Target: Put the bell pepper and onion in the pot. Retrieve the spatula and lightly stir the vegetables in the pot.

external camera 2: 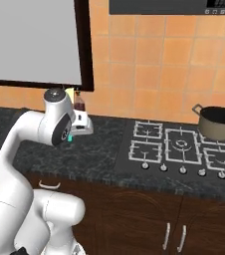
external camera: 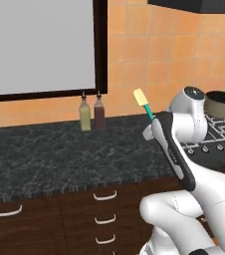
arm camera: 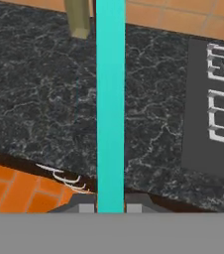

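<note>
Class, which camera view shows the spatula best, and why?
The left base view: the spatula shows its cream blade and teal handle above the arm. The hand view gives just a handle strip; the right base view, just a teal and cream glimpse.

spatula (arm camera: 110, 104): teal handle runs straight up the frame, base clamped between the closed gripper (arm camera: 110, 208) tips | counter (arm camera: 39, 114): dark speckled stone behind handle | stove (arm camera: 218, 109): grey grates at right | bottle (arm camera: 78, 19): olive base, top left
</note>
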Available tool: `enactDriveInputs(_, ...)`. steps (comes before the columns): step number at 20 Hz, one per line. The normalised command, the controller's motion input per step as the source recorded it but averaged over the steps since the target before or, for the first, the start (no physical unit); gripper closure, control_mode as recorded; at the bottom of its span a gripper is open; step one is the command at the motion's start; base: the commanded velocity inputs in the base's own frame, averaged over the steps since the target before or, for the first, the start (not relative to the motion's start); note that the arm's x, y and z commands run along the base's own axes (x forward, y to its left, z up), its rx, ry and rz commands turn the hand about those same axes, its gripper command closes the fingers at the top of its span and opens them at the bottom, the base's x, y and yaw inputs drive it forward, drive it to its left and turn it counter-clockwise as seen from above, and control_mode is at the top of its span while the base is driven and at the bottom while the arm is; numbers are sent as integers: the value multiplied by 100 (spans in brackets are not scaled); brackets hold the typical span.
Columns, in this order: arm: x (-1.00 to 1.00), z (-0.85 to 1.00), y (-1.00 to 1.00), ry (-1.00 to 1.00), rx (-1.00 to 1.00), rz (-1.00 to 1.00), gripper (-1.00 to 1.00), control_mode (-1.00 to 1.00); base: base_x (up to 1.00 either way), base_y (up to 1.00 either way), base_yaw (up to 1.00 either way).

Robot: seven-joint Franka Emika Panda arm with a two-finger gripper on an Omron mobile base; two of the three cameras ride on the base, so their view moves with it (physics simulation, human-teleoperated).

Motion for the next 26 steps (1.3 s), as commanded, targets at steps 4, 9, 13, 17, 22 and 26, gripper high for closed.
enactDriveInputs(4, 0, 0, 0, 0, 0, 0, 100, 100, 20, -100, 0)
enactDriveInputs(9, 0, 0, 0, 0, 0, 0, 100, 100, 43, -98, 0)
enactDriveInputs(13, 0, 0, 0, 0, 0, 0, 100, 100, 56, -71, 0)
enactDriveInputs(17, 0, 0, 0, 0, 0, 0, 100, 100, 31, -55, -2)
enactDriveInputs(22, 0, 0, 0, 0, 0, 0, 100, 100, 9, -64, -7)
enactDriveInputs(26, 0, 0, 0, 0, 0, 0, 100, 100, 30, -41, -3)
